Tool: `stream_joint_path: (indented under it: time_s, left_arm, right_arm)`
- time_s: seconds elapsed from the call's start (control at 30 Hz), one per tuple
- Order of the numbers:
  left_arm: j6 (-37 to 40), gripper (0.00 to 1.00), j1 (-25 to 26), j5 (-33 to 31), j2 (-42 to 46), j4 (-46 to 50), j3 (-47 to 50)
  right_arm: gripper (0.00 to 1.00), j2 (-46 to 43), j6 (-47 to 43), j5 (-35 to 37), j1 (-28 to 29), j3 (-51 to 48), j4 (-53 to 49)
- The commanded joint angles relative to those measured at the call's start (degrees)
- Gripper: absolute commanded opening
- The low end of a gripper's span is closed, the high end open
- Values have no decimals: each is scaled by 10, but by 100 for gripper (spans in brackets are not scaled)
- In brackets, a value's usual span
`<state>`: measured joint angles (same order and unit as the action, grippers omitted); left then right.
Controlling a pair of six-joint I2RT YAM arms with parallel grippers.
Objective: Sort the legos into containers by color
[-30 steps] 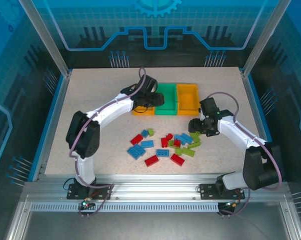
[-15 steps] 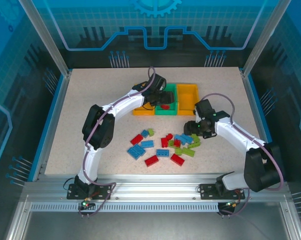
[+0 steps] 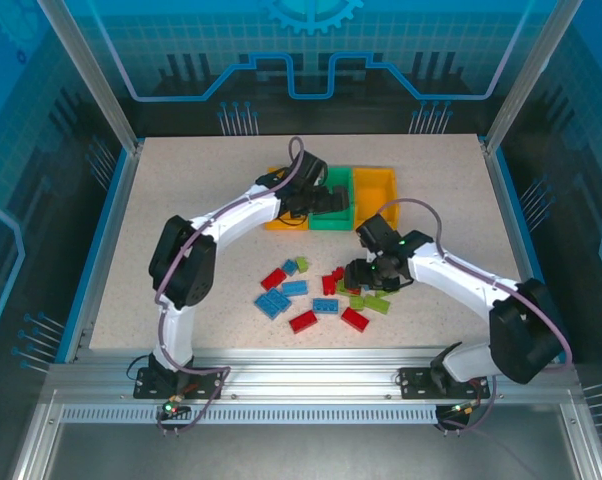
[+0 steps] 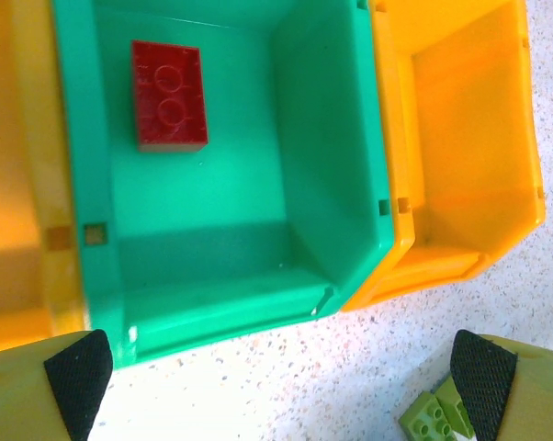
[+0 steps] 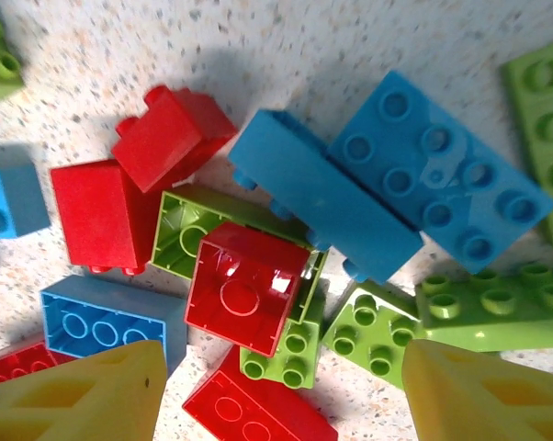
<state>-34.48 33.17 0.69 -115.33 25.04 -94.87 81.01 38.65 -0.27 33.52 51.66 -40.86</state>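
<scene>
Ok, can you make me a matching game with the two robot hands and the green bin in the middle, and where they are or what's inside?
Things:
1 left hand
2 right hand
3 green bin

Clues:
a has one red brick inside
b open above the loose legos on the table
c open above the green bin and a yellow bin

Pairs: 1-c, 2-b, 3-a.

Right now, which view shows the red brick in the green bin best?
Left wrist: the red brick lies unobstructed on the floor of the green bin. In top external, the left gripper hangs over that bin, covering its floor. Right wrist looks at the loose legos on the table.
</scene>
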Motion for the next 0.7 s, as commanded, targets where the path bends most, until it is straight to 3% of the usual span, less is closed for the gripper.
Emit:
stream_joint_path:
  time_s: [0.0,0.53,0.67]
  left_arm:
    - [-12,99,2,-16,54,-26,36]
    - [-26,99,2,-17,109,-53,145]
    - [-25,99,2,-25,118,-52,158]
  right_arm:
    - [70,29,27,3,16,16,-21]
    - [70,95,36,16,38,61,-22]
    - [63,117,38,19,38,73,-31]
